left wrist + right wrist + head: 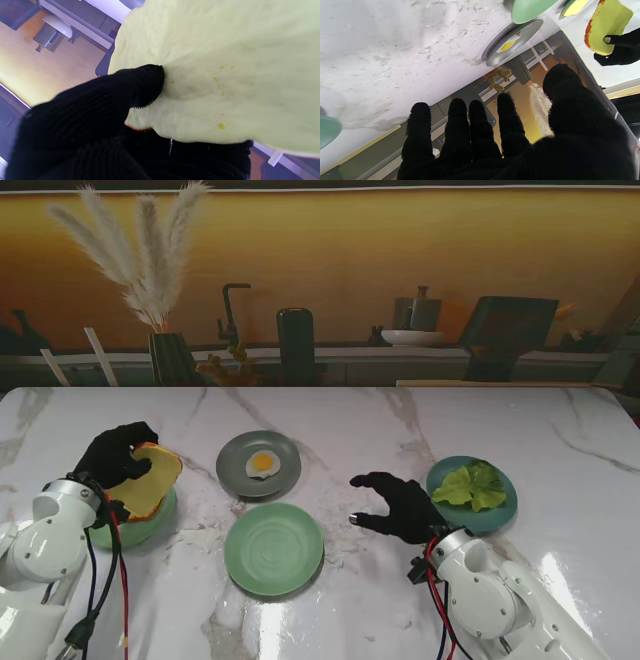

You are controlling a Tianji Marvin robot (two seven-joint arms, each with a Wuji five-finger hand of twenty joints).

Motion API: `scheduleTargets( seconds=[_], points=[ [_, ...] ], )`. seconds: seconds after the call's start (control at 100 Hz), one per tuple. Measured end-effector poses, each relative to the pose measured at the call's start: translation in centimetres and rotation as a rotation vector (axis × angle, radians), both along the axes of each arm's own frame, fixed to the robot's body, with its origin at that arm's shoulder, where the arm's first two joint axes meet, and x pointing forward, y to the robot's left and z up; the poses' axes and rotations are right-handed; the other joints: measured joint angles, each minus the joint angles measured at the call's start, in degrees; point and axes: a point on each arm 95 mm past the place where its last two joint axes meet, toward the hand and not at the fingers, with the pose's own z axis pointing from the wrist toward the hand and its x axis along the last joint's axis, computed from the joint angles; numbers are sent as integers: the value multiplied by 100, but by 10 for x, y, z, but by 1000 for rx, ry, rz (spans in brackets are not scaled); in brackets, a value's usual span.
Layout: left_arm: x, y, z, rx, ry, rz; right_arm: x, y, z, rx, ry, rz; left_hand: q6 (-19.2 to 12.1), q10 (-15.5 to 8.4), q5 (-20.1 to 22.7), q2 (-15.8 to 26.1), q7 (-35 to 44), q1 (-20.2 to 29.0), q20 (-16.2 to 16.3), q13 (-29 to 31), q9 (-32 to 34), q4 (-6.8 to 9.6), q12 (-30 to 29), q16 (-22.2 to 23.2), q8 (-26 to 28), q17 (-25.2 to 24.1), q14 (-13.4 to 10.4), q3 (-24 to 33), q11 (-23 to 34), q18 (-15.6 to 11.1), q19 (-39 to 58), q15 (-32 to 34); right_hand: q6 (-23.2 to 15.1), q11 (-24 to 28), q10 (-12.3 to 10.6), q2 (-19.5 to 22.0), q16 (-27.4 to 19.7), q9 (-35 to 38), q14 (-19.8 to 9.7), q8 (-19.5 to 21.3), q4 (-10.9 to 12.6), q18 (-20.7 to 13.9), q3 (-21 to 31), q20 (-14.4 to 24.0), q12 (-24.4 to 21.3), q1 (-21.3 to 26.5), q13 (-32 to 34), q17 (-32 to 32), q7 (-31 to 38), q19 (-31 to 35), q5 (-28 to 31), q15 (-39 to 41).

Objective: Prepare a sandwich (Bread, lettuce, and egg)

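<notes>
From the stand camera, the left hand [118, 454] pinches a bread slice [150, 480] at centre left, tilted over a green bowl [150, 525]. The empty green plate [273, 548] waits at lower centre.

The left wrist view shows the thumb [140, 85] pressing near the slice's edge; such a shallow grip might let it slip.

In the right wrist view, the right hand [520, 140] is spread, empty.

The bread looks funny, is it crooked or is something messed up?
Yes, a bit: the bread slice is tilted up in the left hand, lifted off its green bowl. Nothing is spilled; egg and lettuce sit neatly on their plates.
</notes>
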Motion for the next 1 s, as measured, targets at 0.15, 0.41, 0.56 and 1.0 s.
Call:
scheduleTargets(
  seconds=[0.15,0.41,0.56,1.0],
  points=[
    [-1,-8,4,-47,34,-21,-7,7,0,12,3,42,78,206,40,-63,11,0,172,64,10,6,6,64,-2,95,93,122,7,67,177,78,0,0,0,0,0,0,0,0,0,0,0,0,0,0,0,0,0,-1,0,0],
    [-1,-27,6,-114,154,-75,-19,24,-5,46,21,112,155,314,40,-68,11,0,483,132,61,284,14,69,-4,182,135,125,10,77,350,154,0,0,0,0,0,-7,0,0,0,0,0,0,0,0,0,-21,0,-1,0,-1],
    [2,-38,6,-139,205,-98,-23,30,-7,57,27,134,214,319,40,-118,11,0,535,132,62,347,14,69,-5,209,159,126,10,81,353,206,2,0,0,0,0,-18,0,0,0,0,0,0,0,1,0,-84,0,-12,0,-1],
    [1,-68,7,-187,324,-197,-39,54,-3,107,15,212,225,327,40,-118,11,0,656,132,62,427,15,69,-17,209,181,161,10,85,353,217,50,0,0,0,0,-37,0,0,0,0,0,0,0,1,-61,-301,0,-62,0,5]
  ],
)
